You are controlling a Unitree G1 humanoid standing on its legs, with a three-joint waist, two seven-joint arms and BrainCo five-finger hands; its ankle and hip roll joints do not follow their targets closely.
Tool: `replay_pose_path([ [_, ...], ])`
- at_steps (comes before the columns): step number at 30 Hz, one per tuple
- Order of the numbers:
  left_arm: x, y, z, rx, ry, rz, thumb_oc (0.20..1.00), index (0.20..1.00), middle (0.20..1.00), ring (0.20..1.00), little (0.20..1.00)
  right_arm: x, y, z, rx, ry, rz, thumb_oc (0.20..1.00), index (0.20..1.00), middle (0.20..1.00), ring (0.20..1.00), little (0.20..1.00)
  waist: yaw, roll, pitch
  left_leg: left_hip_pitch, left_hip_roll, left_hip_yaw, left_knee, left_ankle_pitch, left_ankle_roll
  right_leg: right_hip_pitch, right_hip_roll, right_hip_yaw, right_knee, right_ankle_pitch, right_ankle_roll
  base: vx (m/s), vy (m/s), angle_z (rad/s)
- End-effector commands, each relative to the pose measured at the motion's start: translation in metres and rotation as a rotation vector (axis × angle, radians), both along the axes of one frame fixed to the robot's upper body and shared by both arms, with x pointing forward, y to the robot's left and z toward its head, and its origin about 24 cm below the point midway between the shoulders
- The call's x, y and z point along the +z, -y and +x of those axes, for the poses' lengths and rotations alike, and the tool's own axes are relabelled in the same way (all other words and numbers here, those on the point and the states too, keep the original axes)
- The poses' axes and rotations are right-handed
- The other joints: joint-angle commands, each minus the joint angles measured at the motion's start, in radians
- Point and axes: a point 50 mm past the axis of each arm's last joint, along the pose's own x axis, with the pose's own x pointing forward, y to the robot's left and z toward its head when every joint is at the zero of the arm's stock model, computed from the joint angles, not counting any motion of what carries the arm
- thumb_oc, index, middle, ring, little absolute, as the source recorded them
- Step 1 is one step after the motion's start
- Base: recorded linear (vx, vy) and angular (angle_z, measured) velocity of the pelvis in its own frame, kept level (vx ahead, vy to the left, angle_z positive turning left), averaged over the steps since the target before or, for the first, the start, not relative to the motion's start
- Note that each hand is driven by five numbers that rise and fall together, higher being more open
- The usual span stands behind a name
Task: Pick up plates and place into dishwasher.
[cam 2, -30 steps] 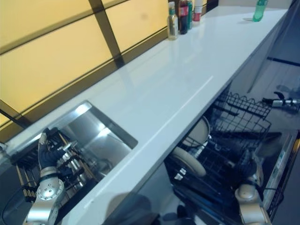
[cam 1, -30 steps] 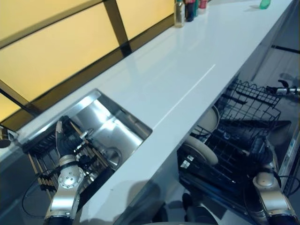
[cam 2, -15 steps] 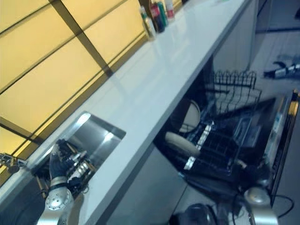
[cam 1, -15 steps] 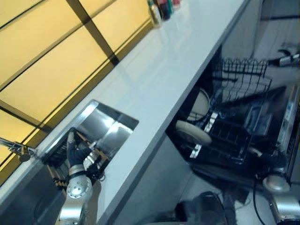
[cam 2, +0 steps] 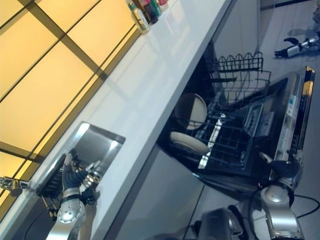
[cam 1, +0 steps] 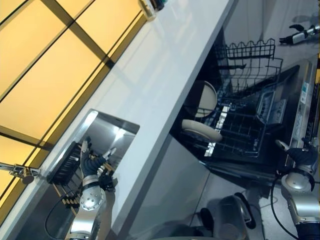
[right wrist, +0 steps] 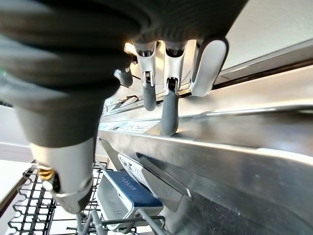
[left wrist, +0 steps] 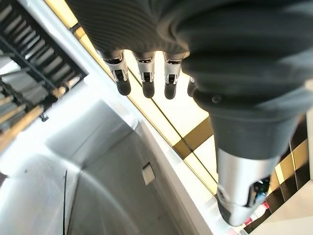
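Two pale plates are in the dishwasher's lower rack [cam 1: 243, 131]: one plate [cam 1: 203, 98] stands upright at the back, the other plate [cam 1: 201, 130] lies tilted in front of it. My left hand [cam 1: 93, 164] hovers over the steel sink [cam 1: 111, 134] with its fingers [left wrist: 145, 80] straight and spread, holding nothing. My right hand [cam 1: 301, 157] is low beside the open dishwasher door [cam 1: 301, 100]. Its fingers [right wrist: 167, 105] hang relaxed close to the door's steel edge, open and empty.
A long white counter [cam 1: 167, 60] runs above the dishwasher, with bottles [cam 2: 145, 10] at its far end. A black drying rack [cam 1: 65, 162] sits at the sink's end. The lower wire basket [cam 1: 246, 56] is pulled out.
The camera has swung, so the whole scene has shifted. My left hand stays over the sink and its fingers are still spread. My right hand now shows by the door's edge.
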Motion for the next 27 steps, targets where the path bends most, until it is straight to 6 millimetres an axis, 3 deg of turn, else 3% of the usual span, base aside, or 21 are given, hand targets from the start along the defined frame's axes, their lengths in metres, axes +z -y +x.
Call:
replay_pose_path([
  [1,0.016,-0.006,0.008,0.043,0.089,-0.022,1.0,1.0,1.0,1.0,1.0,0.007,0.007,0.002,-0.008,-0.034,-0.052,1.0,1.0,1.0,1.0,1.0,0.018,0.005,-0.001,-0.097,-0.04,-0.04,0.12,-0.072,-0.027,0.053,-0.033,-0.001,-0.206,0.108,0.019,0.02,0.047,0.0],
  [4,0.017,-0.004,0.01,0.042,0.094,-0.026,1.0,1.0,1.0,1.0,1.0,0.03,0.012,0.005,-0.058,0.015,-0.156,1.0,1.0,1.0,1.0,1.0,0.026,-0.011,0.009,-0.117,-0.037,-0.035,0.134,-0.071,-0.029,0.036,-0.035,-0.005,-0.207,0.115,0.016,0.0,0.027,0.0],
  [6,0.019,-0.004,0.011,0.049,0.105,-0.022,1.0,1.0,1.0,1.0,1.0,0.054,0.017,0.004,-0.117,0.08,-0.234,1.0,1.0,1.0,1.0,1.0,0.028,-0.025,0.019,-0.136,-0.031,-0.032,0.141,-0.069,-0.031,0.018,-0.031,-0.01,-0.205,0.117,0.013,-0.04,0.02,0.07],
  [12,0.023,-0.012,0.007,0.08,0.128,-0.011,1.0,1.0,1.0,1.0,1.0,0.102,0.034,-0.019,-0.33,0.247,-0.49,1.0,1.0,1.0,1.0,1.0,0.034,-0.053,0.043,-0.177,-0.022,-0.032,0.167,-0.072,-0.033,-0.024,-0.015,-0.013,-0.175,0.11,0.01,-0.02,0.014,0.13],
  [16,0.024,-0.017,0.003,0.081,0.121,-0.011,1.0,1.0,1.0,1.0,1.0,0.127,0.027,-0.018,-0.247,0.309,-0.605,1.0,1.0,1.0,1.0,1.0,0.043,-0.062,0.043,-0.193,-0.028,-0.037,0.192,-0.079,-0.034,-0.038,-0.01,-0.007,-0.155,0.102,0.009,0.03,0.019,0.05],
  [22,0.027,-0.012,0.006,0.045,0.124,-0.008,1.0,1.0,1.0,1.0,1.0,0.134,0.001,0.016,0.018,0.279,-0.587,1.0,1.0,1.0,1.0,1.0,0.067,-0.063,0.044,-0.215,-0.031,-0.041,0.208,-0.078,-0.037,-0.051,-0.011,-0.007,-0.147,0.102,0.013,0.01,0.003,0.04],
  [27,0.028,-0.006,0.011,0.028,0.144,-0.005,1.0,1.0,1.0,1.0,1.0,0.108,-0.016,0.045,0.144,0.199,-0.411,1.0,1.0,1.0,1.0,1.0,0.088,-0.061,0.057,-0.247,-0.028,-0.038,0.213,-0.072,-0.041,-0.08,-0.014,-0.018,-0.141,0.105,0.014,-0.04,-0.001,0.08],
])
